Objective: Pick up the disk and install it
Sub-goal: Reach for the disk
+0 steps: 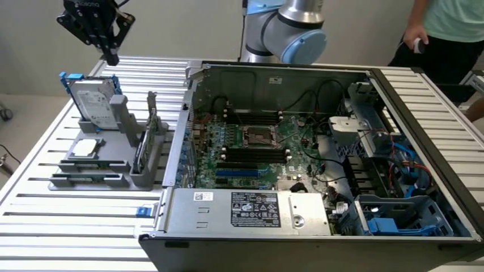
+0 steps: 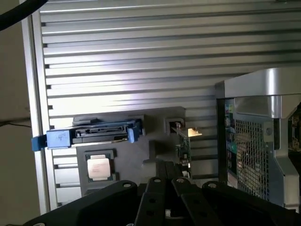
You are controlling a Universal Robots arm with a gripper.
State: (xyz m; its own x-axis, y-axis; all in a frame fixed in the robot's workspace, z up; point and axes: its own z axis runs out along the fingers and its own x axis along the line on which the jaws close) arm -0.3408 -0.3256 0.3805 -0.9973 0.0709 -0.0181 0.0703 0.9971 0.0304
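Exterior view, starting at its left: the black robot gripper point(image 1: 111, 55) hangs in the air with its fingers pressed together and nothing between them. Right beneath it stands the flat silver-grey hard disk in its blue plastic carrier point(image 1: 94, 102). It's propped on edge in the grey plastic parts stand point(image 1: 90, 182), white label facing the camera, long side running up and down. So the disk lies below the tool, clear of it, with its short top edge uppermost. Wrist view agrees: that top edge reads as a narrow bar with blue ends, out beyond the fingers. Over towards the exterior view's right sits the open black computer case point(image 1: 454, 181), just beside the stand.
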